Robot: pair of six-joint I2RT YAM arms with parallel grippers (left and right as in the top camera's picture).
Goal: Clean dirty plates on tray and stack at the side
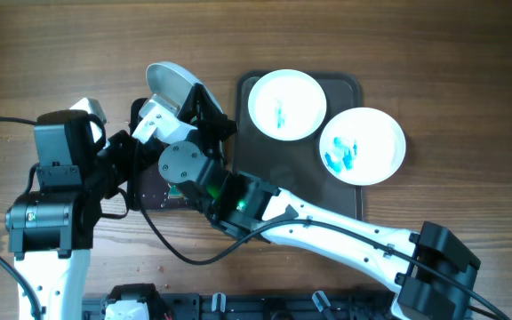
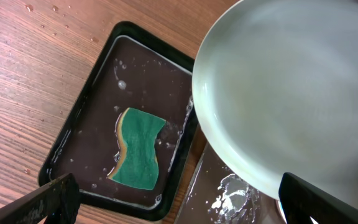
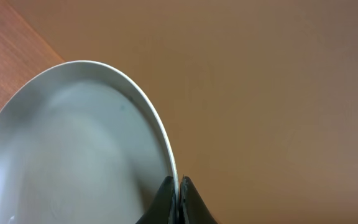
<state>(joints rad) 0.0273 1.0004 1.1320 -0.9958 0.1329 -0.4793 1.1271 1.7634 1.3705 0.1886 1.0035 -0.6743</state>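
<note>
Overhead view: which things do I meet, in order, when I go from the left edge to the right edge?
left arm → raised tilted plate → plate with a small blue smear → plate with several blue smears

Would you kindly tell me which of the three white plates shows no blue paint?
The tilted plate pinched by the right end effector, left of the tray; the other two plates lie on it with blue smears.
</note>
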